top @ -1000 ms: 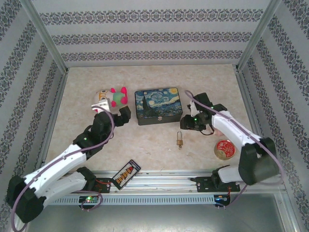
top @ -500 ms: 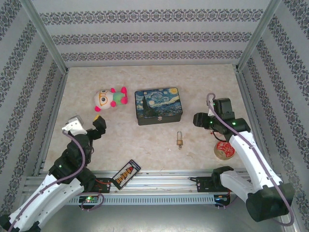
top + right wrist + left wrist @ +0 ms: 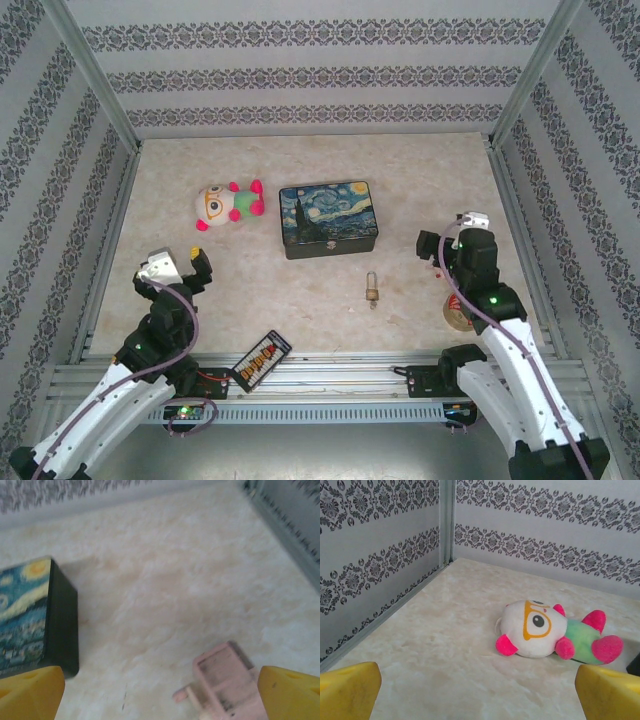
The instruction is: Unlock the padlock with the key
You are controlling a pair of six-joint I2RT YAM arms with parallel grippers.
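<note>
The small brass padlock [image 3: 371, 293] lies on the table in front of the painted tin box, with its thin shackle pointing toward the box. A silvery speck at its near end may be the key [image 3: 374, 304], but it is too small to tell. My left gripper [image 3: 178, 266] hovers at the near left, far from the padlock, open and empty. In the left wrist view its yellow fingertips [image 3: 350, 692] stand wide apart. My right gripper [image 3: 450, 233] is raised to the right of the padlock, open with nothing between its fingertips [image 3: 292, 692].
A Starry Night tin box [image 3: 328, 218] sits mid-table and shows as the tin box [image 3: 25, 615] in the right wrist view. A plush toy [image 3: 228, 204] lies to its left. A red round tin [image 3: 458, 312] lies under the right arm, a small abacus [image 3: 262, 358] by the near rail, a pink plastic piece [image 3: 225, 680] below the right gripper.
The left arm has drawn back toward the near edge. The left gripper left the plush toy's side. The right gripper moved right, away from the padlock, and opened wider.
</note>
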